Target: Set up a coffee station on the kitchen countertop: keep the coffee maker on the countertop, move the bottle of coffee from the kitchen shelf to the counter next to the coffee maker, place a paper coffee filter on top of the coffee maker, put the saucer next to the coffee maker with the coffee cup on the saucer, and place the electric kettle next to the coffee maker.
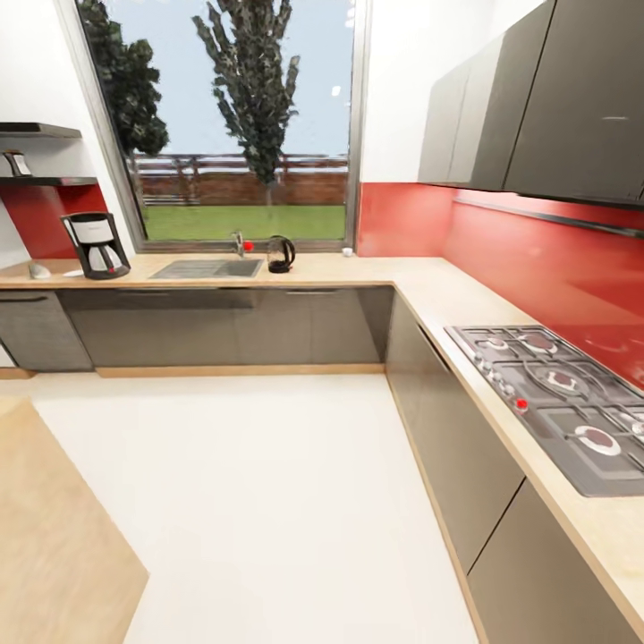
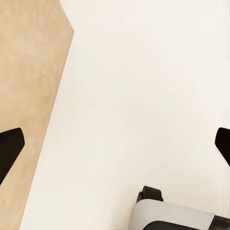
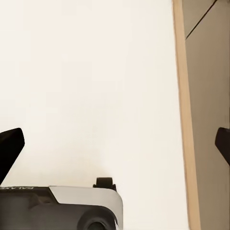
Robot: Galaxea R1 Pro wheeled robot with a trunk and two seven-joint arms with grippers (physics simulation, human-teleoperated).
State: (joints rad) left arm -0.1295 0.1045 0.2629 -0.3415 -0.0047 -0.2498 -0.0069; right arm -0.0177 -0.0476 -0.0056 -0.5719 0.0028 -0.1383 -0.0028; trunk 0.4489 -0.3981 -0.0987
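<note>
I'm reading faint pale lettering on my own base (image 3: 57, 206), dark housing, top edge; it's too blurred to spell out.

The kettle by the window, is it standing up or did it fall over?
Standing up. The black kettle sits upright on the countertop just right of the sink, with its handle at the side.

The left gripper (image 2: 115, 143) is being held wide apart above the pale floor (image 2: 143, 86), beside a wooden surface (image 2: 28, 72).
</note>
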